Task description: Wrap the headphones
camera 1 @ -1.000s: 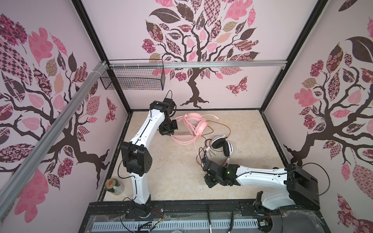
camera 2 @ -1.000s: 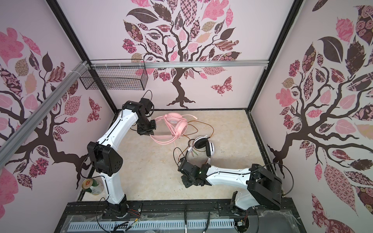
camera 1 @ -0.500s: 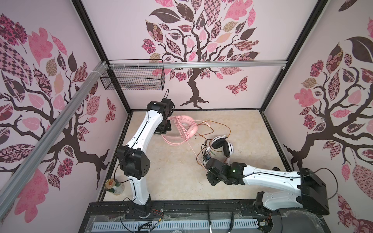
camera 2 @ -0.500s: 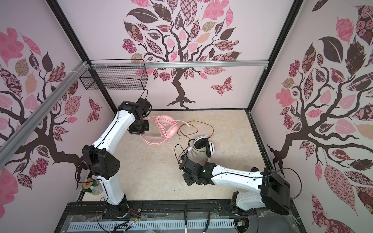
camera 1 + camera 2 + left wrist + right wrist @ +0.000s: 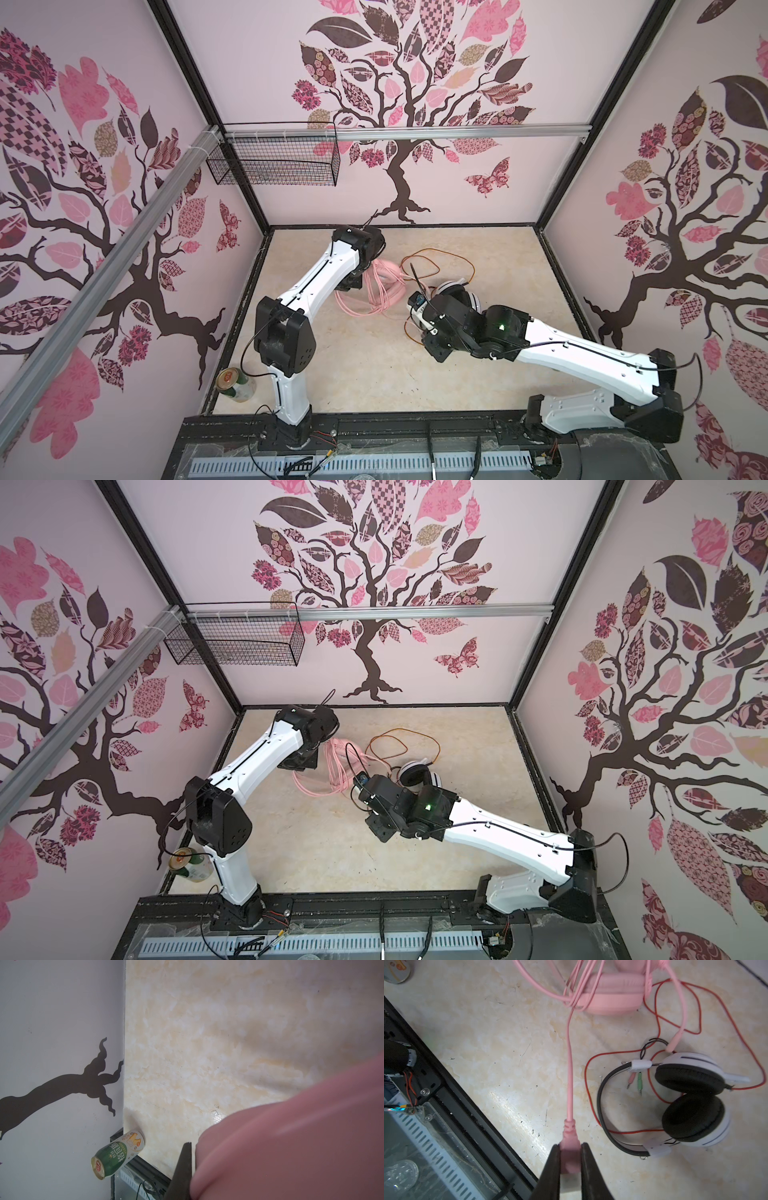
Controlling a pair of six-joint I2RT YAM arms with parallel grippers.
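Here, red cable (image 5: 633,1132) crosses the pink mic boom (image 5: 675,1042), a can (image 5: 118,1157) well apart.

Robot lab test cell: black frame posts (image 5: 176,54), tree-decal wall panels (image 5: 257,62), alu rail (image 5: 457,132), marble-print tabletop (image 5: 374,365); left arm (image 5: 320,274) & right arm (image 5: 582,357) on front base rail (image 5: 374,426) w/ slotted cable duct (image 5: 374,467).

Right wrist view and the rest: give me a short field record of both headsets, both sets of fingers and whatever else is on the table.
left fingers: shut on the pink headset
right fingers: shut on the pink plug
pink cable: fairly straight from the plug to loops draped on the pink headset
white-and-black headset: flat on the table, untouched
red cable: loose around that headset
other: can by the left wall, at the table's near edge
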